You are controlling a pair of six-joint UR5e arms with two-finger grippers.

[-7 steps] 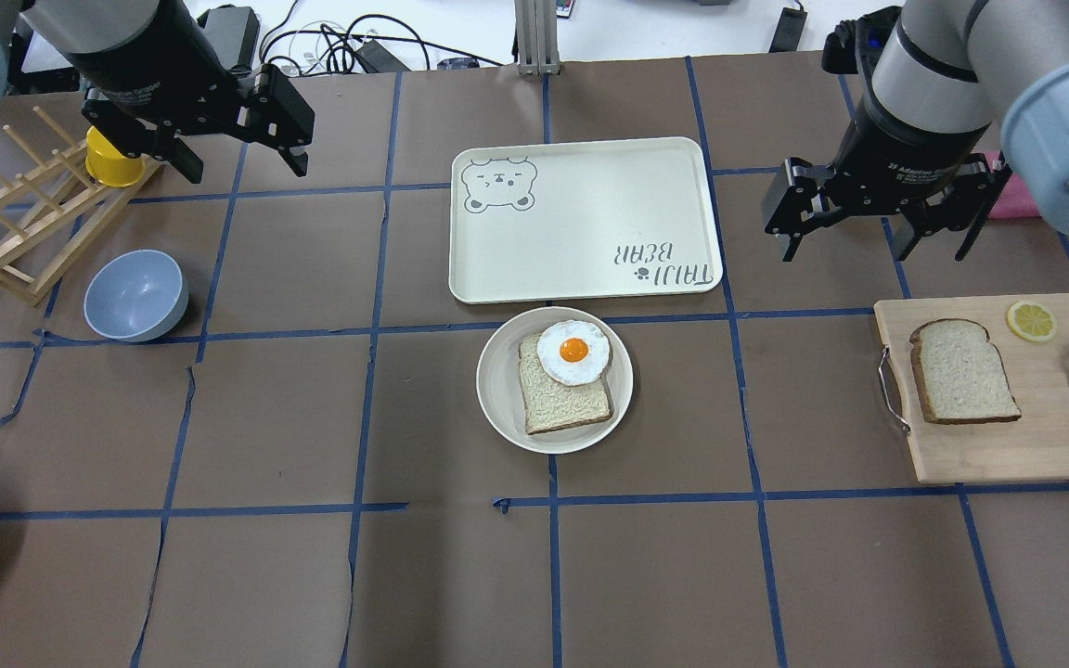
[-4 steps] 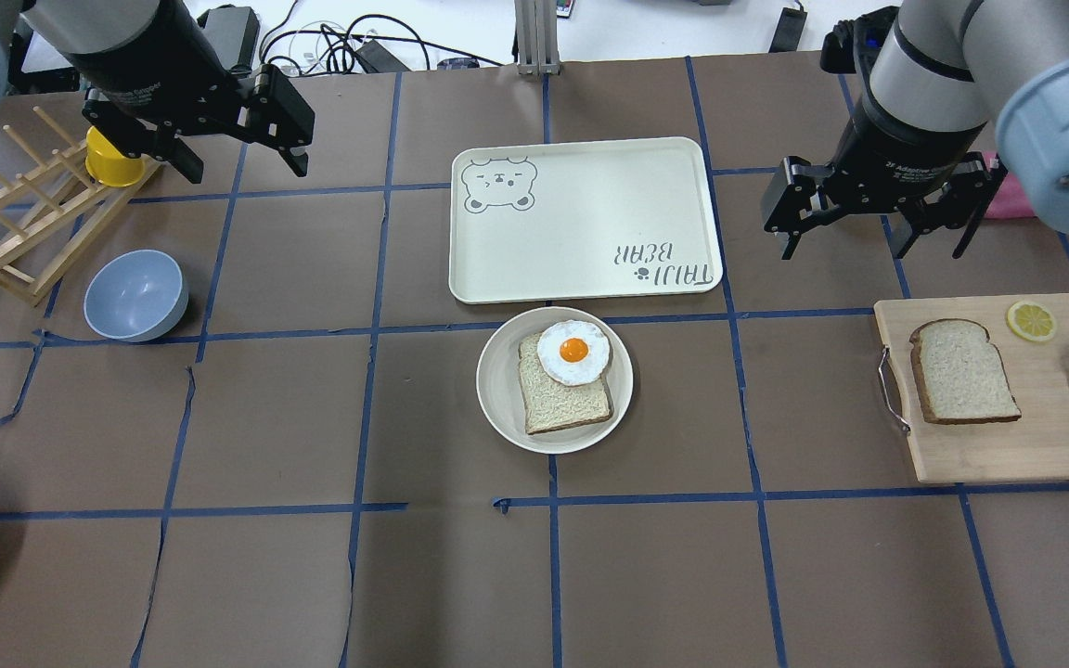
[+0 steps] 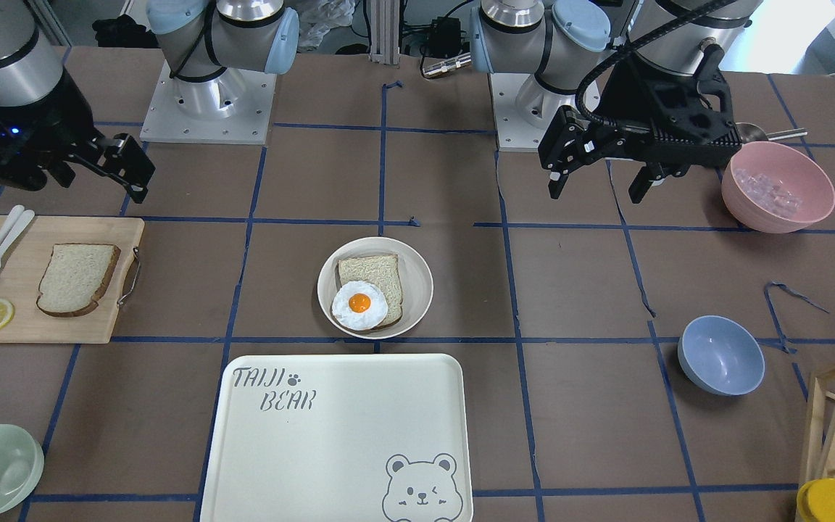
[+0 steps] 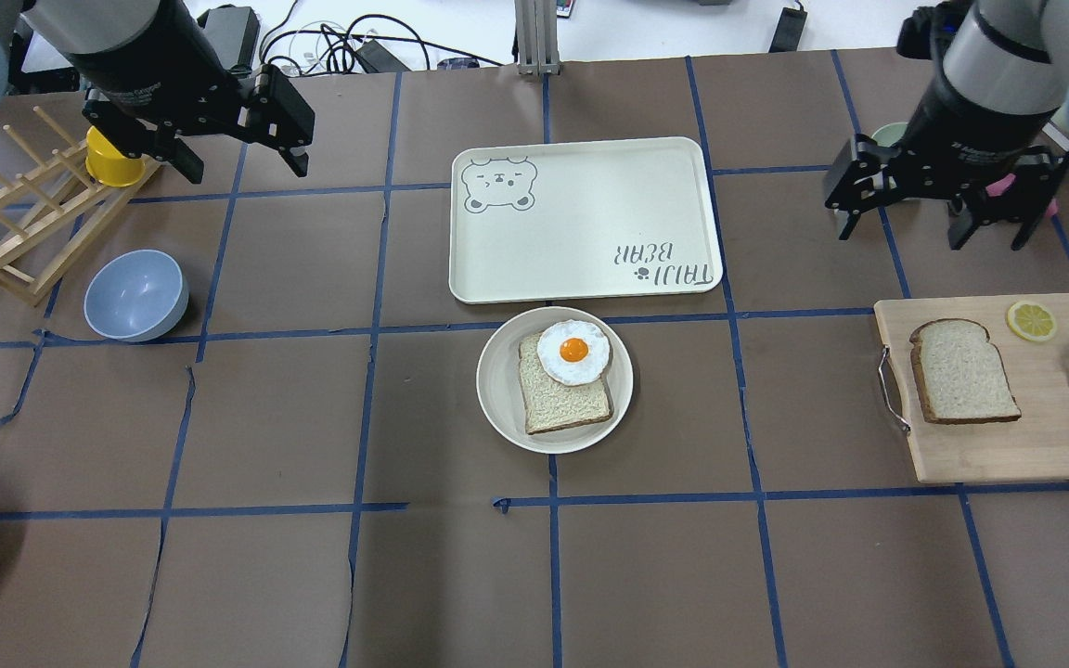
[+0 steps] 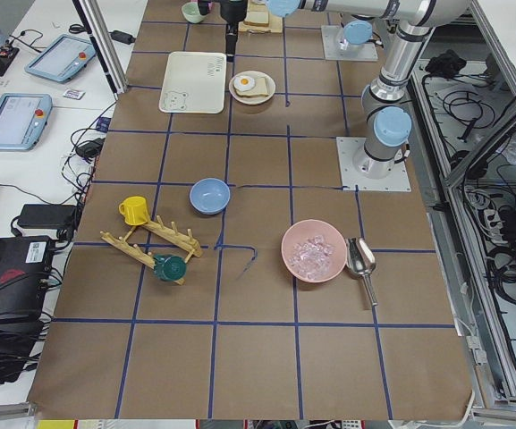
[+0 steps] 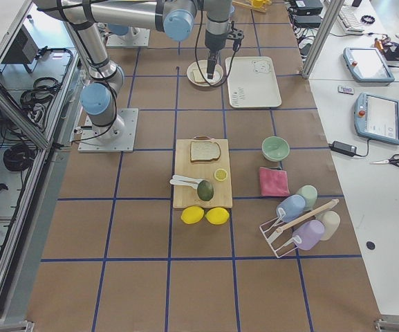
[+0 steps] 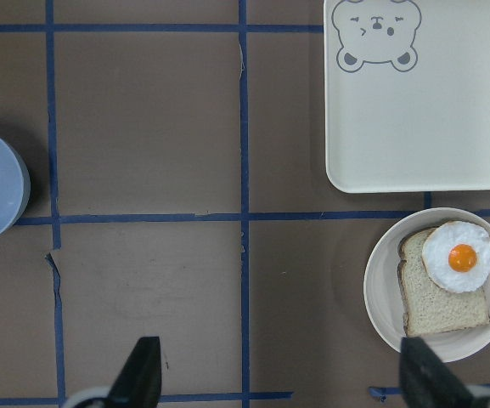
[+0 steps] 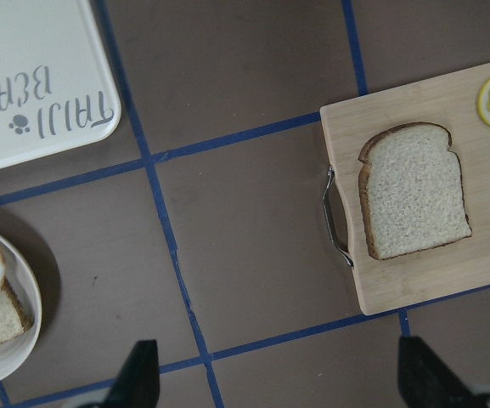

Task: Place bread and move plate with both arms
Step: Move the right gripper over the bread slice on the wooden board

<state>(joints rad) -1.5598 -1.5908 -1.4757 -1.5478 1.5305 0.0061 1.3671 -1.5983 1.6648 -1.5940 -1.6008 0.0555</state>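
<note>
The bread [image 4: 961, 371], a thick slice with a dark crust, lies on a wooden cutting board at the right; it also shows in the front view [image 3: 75, 279] and the right wrist view [image 8: 414, 191]. The plate [image 4: 497, 380] sits mid-table and holds a thinner slice topped with a fried egg [image 4: 573, 352]. My right gripper [image 4: 933, 237] is open and empty, in the air over the gap between the plate and the board. My left gripper [image 4: 245, 170] is open and empty, high at the far left, well away from the plate [image 7: 380, 289].
A large cream bear tray [image 4: 581, 218] lies just beyond the plate. The cutting board [image 4: 1036, 445] also carries a lemon slice [image 4: 1031, 320], white cutlery and an avocado. A blue bowl [image 4: 135, 295], a wooden rack [image 4: 15, 223] and a yellow cup [image 4: 112, 158] stand at the left.
My right gripper has moved to the right and slightly away, towards the cutting board. The left arm, bread and plate have not moved.
</note>
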